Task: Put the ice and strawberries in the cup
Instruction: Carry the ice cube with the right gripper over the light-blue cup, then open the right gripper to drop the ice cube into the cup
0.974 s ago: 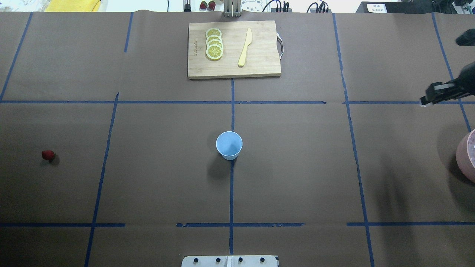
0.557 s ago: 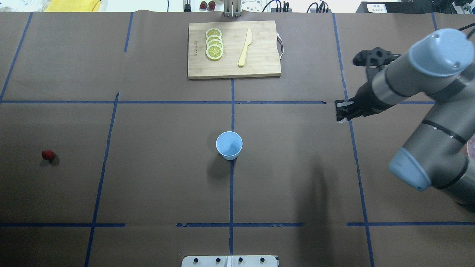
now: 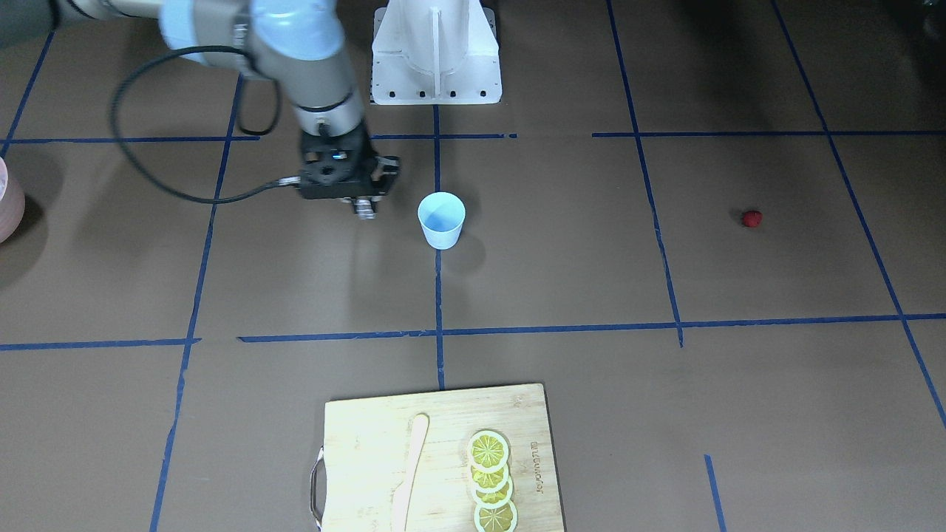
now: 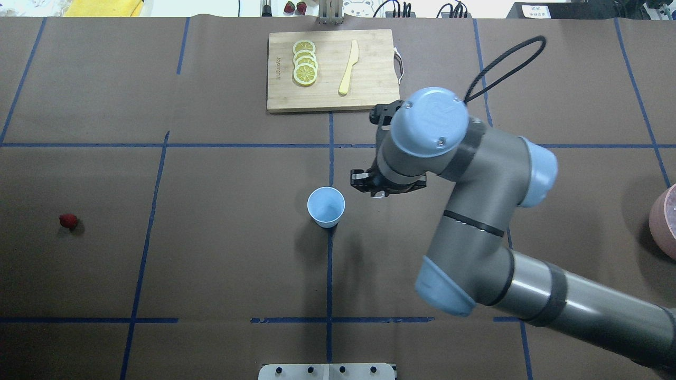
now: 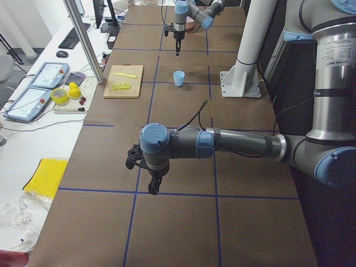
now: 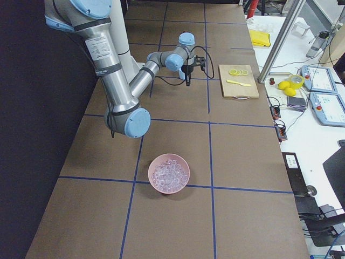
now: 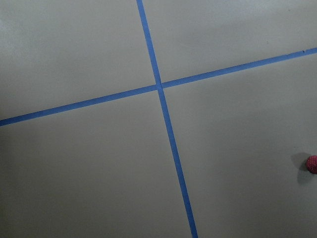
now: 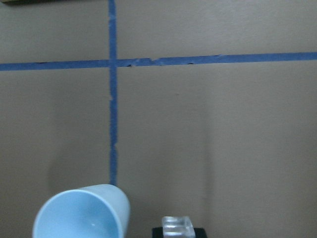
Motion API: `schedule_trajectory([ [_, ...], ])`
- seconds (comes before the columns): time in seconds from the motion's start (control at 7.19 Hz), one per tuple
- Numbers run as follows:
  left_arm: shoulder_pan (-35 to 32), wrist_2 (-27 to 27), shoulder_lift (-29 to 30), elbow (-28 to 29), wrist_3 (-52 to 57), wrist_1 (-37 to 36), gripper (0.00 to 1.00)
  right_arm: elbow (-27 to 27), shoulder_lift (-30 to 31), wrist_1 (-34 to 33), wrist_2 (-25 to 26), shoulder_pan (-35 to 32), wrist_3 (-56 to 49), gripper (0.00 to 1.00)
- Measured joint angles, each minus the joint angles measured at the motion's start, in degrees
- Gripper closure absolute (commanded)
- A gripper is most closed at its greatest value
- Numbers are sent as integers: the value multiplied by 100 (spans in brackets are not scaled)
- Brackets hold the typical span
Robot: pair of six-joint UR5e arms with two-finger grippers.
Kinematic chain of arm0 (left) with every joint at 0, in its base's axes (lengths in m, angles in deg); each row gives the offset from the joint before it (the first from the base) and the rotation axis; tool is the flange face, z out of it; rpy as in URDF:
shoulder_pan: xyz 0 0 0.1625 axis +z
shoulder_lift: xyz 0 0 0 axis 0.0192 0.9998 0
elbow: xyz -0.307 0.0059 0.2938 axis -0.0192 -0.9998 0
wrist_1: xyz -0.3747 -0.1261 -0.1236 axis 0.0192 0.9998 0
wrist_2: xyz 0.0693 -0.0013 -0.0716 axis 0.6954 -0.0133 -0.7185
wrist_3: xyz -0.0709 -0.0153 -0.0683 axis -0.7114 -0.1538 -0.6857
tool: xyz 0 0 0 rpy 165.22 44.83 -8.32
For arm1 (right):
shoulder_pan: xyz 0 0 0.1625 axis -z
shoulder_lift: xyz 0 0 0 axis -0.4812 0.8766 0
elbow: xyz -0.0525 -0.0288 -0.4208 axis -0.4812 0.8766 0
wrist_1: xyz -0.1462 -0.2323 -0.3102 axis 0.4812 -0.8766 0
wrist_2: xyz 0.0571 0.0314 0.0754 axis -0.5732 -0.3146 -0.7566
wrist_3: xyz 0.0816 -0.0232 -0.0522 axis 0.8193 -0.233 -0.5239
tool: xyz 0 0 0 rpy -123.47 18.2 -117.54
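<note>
The light blue cup (image 4: 326, 207) stands upright at the table's middle; it also shows in the front view (image 3: 442, 219) and the right wrist view (image 8: 81, 214). My right gripper (image 4: 372, 192) hangs just right of the cup, above the table, shut on a clear ice cube (image 8: 177, 224). The red strawberry (image 4: 68, 220) lies far left on the table and shows at the edge of the left wrist view (image 7: 312, 164). My left gripper (image 5: 154, 188) shows only in the exterior left view, hovering over the table's left end; I cannot tell whether it is open or shut.
A pink bowl of ice cubes (image 6: 168, 173) sits at the table's right edge (image 4: 666, 221). A wooden cutting board (image 4: 369, 100) at the far middle holds lemon slices (image 4: 304, 63) and a yellow knife (image 4: 349, 67). Blue tape lines cross the brown table.
My right arm has swung in from the table's right edge toward the middle and now hangs beside the cup. The cup and strawberry have not moved.
</note>
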Motion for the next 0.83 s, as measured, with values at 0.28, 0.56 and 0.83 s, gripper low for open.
schedule_trajectory([
  [0.28, 3, 0, -2, 41, 0, 3, 0, 596, -660, -25, 336, 354, 479, 100],
  [0.56, 4, 0, -11, 54, 0, 4, 0, 698, -756, -30, 407, 451, 594, 58],
  [0.83, 4, 0, -16, 57, 4, 4, 0, 703, -750, -26, 418, 472, 574, 0],
])
